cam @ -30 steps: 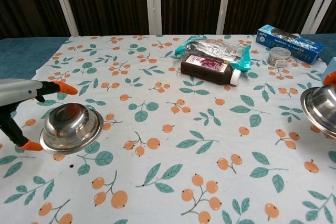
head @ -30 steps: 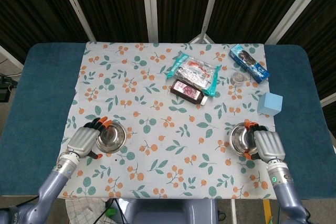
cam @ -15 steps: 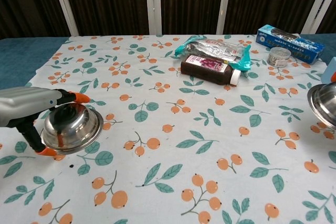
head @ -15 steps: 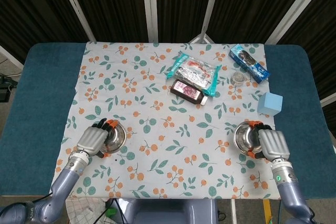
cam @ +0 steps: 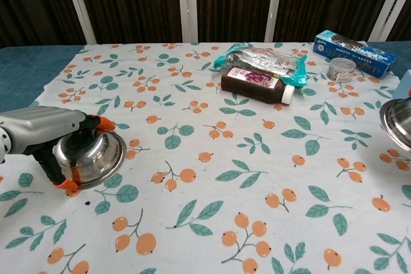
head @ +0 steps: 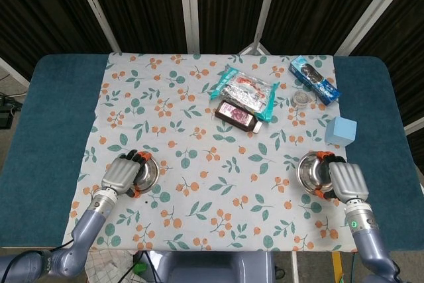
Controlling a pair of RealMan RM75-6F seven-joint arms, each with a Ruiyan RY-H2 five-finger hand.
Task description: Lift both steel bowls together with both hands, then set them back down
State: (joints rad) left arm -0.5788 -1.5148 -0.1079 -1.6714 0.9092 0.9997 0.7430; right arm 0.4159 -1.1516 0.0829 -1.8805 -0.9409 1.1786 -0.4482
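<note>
left steel bowl (head: 146,171) sat near the front left of the tabletop (head: 40,130), right steel bowl (head: 311,173) front right. my left hand (head: 120,174) had fingers (cam: 103,123) curled over its rim, holding it; right hand (head: 346,181) gripped likewise. rim holds suit a level paired lift. snacks lay well apart behind.

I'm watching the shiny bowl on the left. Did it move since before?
No. The left steel bowl, held by the left hand, has stayed in the same spot on the flowered cloth, measured against the cloth's fixed print.
</note>
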